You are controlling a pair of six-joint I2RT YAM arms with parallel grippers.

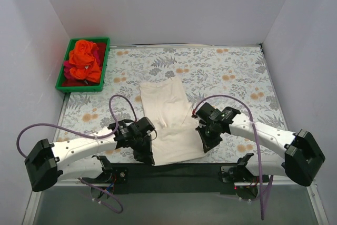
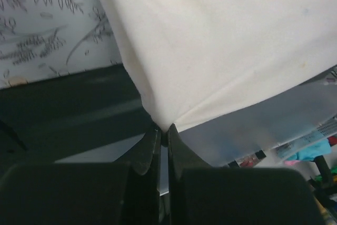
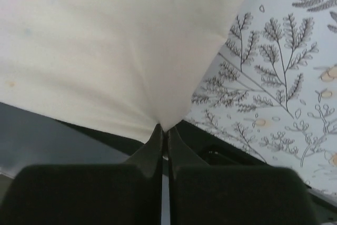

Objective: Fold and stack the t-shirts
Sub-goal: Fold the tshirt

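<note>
The cream t-shirt [image 1: 169, 122] lies as a long folded strip down the middle of the floral tablecloth, its near end by the table's front edge. My left gripper [image 1: 145, 155] is shut on its near left corner; the cloth [image 2: 221, 46] pulls to a point between the closed fingers [image 2: 164, 130]. My right gripper [image 1: 206, 144] is shut on its near right corner, where the cloth [image 3: 121, 51] gathers at the fingertips [image 3: 163, 129]. The orange shirt [image 1: 86, 59] and red-magenta shirt [image 1: 71, 75] lie crumpled in the green bin.
The green bin [image 1: 100, 85] stands at the far left corner of the tablecloth [image 1: 231, 72]. White walls close in the left, back and right. A black strip [image 1: 174, 171] runs along the near edge between the arm bases.
</note>
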